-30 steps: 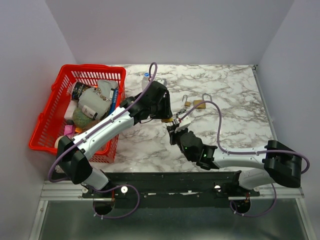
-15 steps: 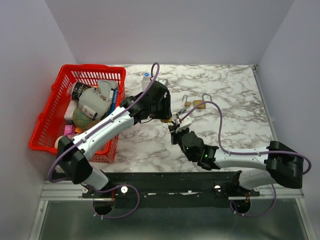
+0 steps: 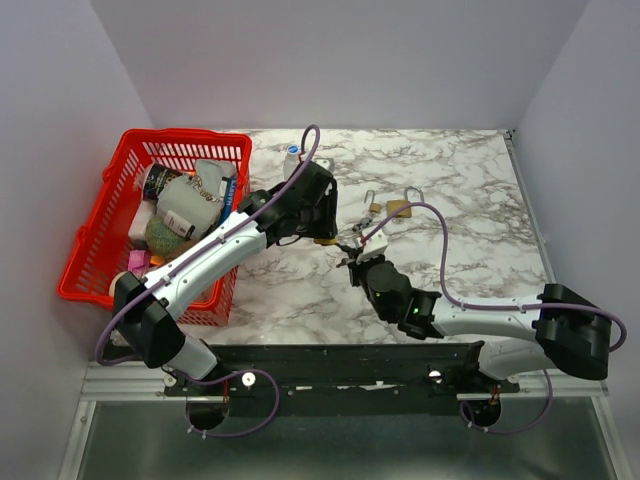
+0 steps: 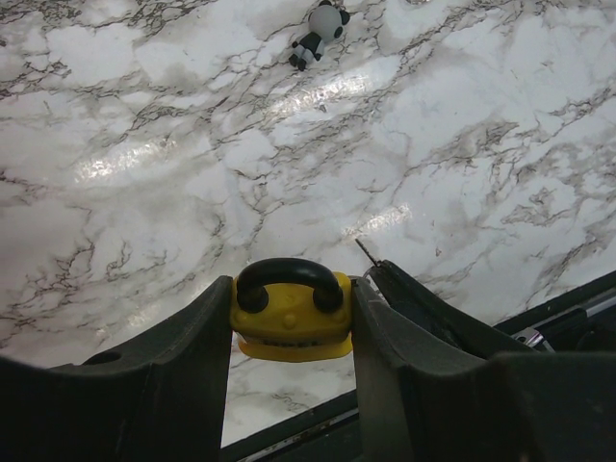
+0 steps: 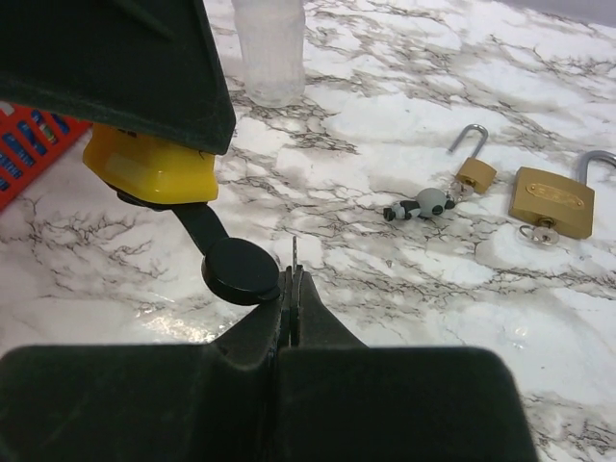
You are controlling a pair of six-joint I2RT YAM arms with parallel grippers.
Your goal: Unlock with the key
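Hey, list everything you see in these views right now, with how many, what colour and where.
yellow padlock: one, yellow, held above the table
key: one, metal blade, held in the right claw
large brass padlock: one, brass, lying on the table
small brass padlock: one, brass, beside the large one
panda charm: one, black and white, next to the small brass padlock
bottle: one, clear, standing near the basket
basket: one, red, table's left side, holding mixed items
table: one, white marble pattern
left claw: one, black, gripping the yellow padlock
right claw: one, black, shut on the key
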